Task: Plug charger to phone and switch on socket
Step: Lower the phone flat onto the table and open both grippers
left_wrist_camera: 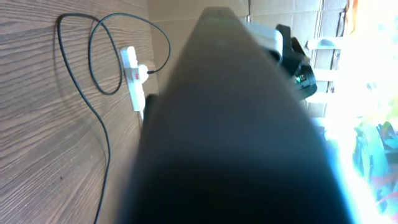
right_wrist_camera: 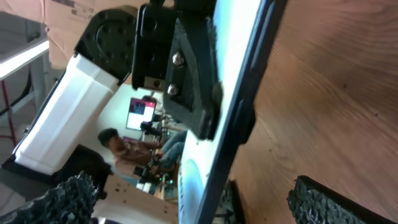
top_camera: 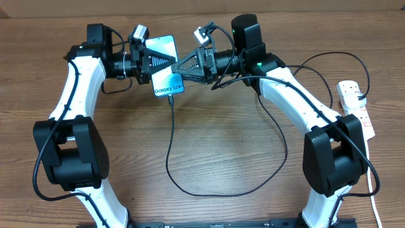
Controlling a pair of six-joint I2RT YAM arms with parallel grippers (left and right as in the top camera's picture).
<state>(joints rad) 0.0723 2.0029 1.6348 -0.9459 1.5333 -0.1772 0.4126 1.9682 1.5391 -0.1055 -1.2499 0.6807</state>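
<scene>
Wooden table (top_camera: 221,145) below, phone (top_camera: 168,83) tight in left gripper (top_camera: 158,63) (charger (top_camera: 169,145) at its end), right gripper (top_camera: 190,66) spread wide.

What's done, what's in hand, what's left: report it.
Looks done: the charger seems plugged into the lower edge of the phone. In hand: the left gripper is shut on the phone and the right gripper stands open beside it. Left: the socket, far right, with no gripper near it and its switches too small to read.

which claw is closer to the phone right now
Left. The left claw is clamped on the phone, holding it. The right claw is open right beside it on the opposite side, not clamped on it.
</scene>
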